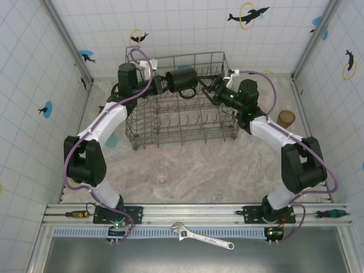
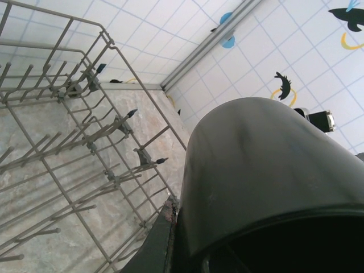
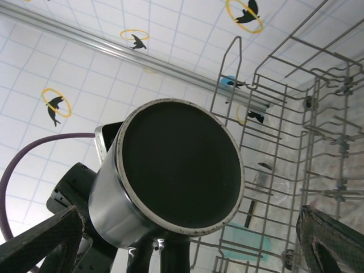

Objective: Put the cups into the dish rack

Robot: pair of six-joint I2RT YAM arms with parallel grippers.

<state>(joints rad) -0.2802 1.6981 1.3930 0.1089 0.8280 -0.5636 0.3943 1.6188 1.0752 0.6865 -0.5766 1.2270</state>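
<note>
The black mug (image 1: 183, 81) hangs in the air over the far edge of the dish rack (image 1: 182, 135), lying on its side above the tines, its handle hanging down toward the rack.

The left gripper (image 1: 161, 84) reaches in from the rack's far left corner and holds the mug at its open end. In the left wrist view the mug's mouth faces the camera, and one finger (image 2: 159, 242) presses against the outer wall beside the rim. The other finger is hidden, so the grip reads as clamped on the rim.

The right gripper (image 1: 211, 90) comes in from the rack's far right side, and the mug's base faces it. In the right wrist view its two fingers (image 3: 48, 239) stand wide apart at the lower corners. The mug's round base sits ahead of them, centred in the gap, and no pad touches it. The handle points down between the spread jaws.

On the table, a pale teal cup (image 1: 112, 139) lies just beside the rack's left side, partly under the left arm. A clear glass (image 1: 163, 173) stands in front of the rack's near wall. An amber tumbler (image 1: 286, 118) stands to the right of the rack, near the right arm. A wrench (image 1: 202, 236) lies on the rail well in front of the rack, between the two arm bases.
</note>
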